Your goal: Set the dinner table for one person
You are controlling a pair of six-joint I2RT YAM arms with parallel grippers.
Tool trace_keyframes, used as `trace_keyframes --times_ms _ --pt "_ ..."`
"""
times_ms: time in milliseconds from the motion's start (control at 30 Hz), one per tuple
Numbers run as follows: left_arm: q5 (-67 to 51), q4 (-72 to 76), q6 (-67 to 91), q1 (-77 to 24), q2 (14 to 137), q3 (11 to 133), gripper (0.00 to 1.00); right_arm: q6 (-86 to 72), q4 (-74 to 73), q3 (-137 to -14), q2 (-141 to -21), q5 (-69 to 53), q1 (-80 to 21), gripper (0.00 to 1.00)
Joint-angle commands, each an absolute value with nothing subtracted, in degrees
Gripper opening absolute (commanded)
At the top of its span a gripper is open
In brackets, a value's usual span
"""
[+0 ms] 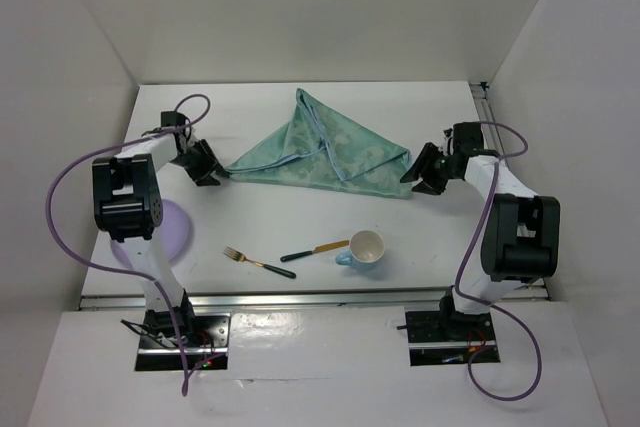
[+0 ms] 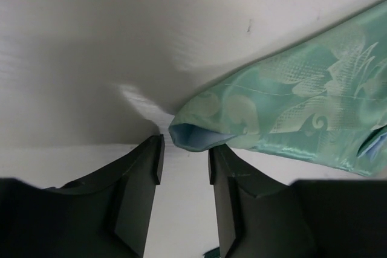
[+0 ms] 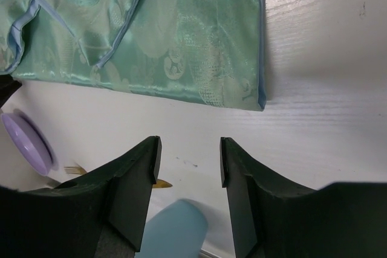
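The bench (image 1: 300, 217) fills the middle of the overhead view. It is a rigid, fixed white top, so it is something to lay things on, not something to grip. What probably needs handling first is the teal mat (image 1: 320, 152), crumpled into a triangle at upper centre. It looks limp, light and slippery, and is best pinched at a corner.

The left end effector (image 2: 184, 158) is partly open, with the mat's left corner just at its tips and not clamped. The right end effector (image 3: 188, 161) is also spread and empty, near the mat's right corner.

At lower centre lie a fork (image 1: 248, 259), a knife (image 1: 313, 250) and a pale blue cup (image 1: 365, 248), which looks breakable. A lilac plate (image 1: 172, 232) sits at the left, partly under the left arm. A dragged mat could sweep into these things.
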State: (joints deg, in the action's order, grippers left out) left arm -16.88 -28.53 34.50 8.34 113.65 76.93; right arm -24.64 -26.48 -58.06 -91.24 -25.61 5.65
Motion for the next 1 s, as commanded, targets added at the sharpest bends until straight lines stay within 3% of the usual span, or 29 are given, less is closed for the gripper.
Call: trace_keyframes --times_ms 0,200,400,533,667,700,733,767,800,867,967 --pt "-17.85 -25.92 32.34 8.00 116.54 78.57 0.54 -24.53 -24.96 -59.50 -90.44 -27.25 5.45 0.56" --pt "-15.74 -25.85 30.94 7.29 117.95 80.51 0.63 -24.52 -24.96 -58.37 -90.44 -28.12 5.45 0.56" --pt "-11.17 -25.22 29.79 6.06 118.83 81.56 0.58 -24.52 -23.82 -56.60 -91.49 -28.65 5.45 0.56" --pt "-9.41 -24.70 30.49 5.54 119.62 82.35 0.49 -24.00 -23.82 -54.24 -90.97 -28.65 5.45 0.56" --pt "-8.70 -24.70 31.64 5.01 119.62 82.35 0.29 -23.47 -24.35 -50.55 -89.48 -28.04 5.45 0.59" --pt "-8.70 -24.70 31.64 5.01 119.62 82.35 0.23 -24.25 -23.48 -49.84 -88.69 -28.04 5.97 0.63" --pt "-8.01 -25.83 32.16 5.01 119.10 82.35 0.11 -25.91 -22.77 -49.05 -88.16 -28.04 5.98 0.68" --pt "-8.00 -25.84 32.17 5.01 118.57 82.35 0.05 -27.06 -20.68 -48.35 -87.63 -28.73 5.98 0.77" --pt "-8.00 -26.71 32.17 5.01 118.56 82.35 0.00 -28.29 -19.26 -46.77 -87.10 -29.78 5.98 0.79" --pt "-8.00 -27.94 32.17 5.01 117.08 82.88 0.00 -32.94 -14.19 -45.36 -86.31 -30.58 5.98 0.83" --pt "-8.53 -27.95 32.17 5.01 115.67 82.88 0.00 -38.56 -9.42 -43.60 -88.15 -31.11 5.98 0.81"
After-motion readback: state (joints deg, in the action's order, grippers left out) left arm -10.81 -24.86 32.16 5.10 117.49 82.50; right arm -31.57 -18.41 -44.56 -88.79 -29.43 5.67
